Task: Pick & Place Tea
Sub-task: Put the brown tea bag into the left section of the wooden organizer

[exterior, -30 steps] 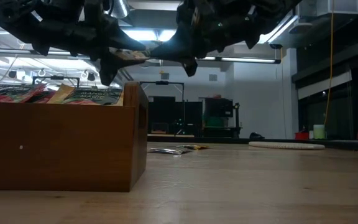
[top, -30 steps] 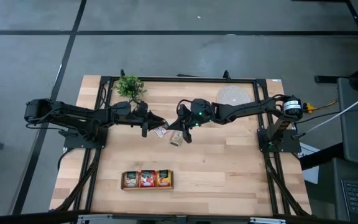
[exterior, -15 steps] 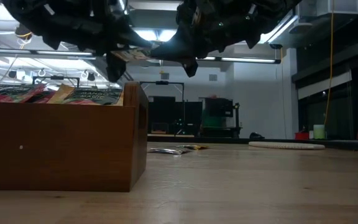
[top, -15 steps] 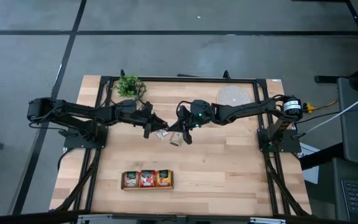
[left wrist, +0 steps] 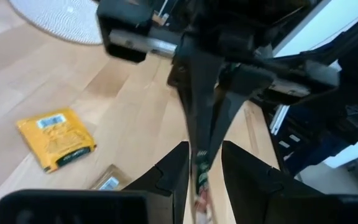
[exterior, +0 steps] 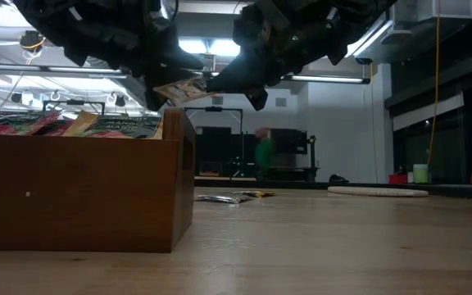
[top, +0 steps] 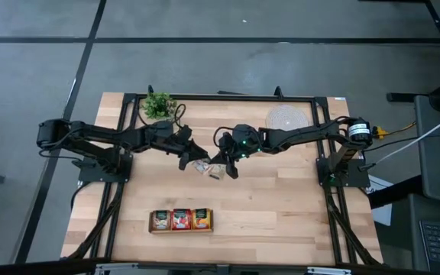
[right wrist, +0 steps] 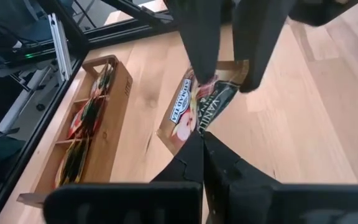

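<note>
Two arm tools [top: 194,158] [top: 221,159], one tray [top: 181,230], one mat [top: 287,118], one plant [top: 159,105]
</note>
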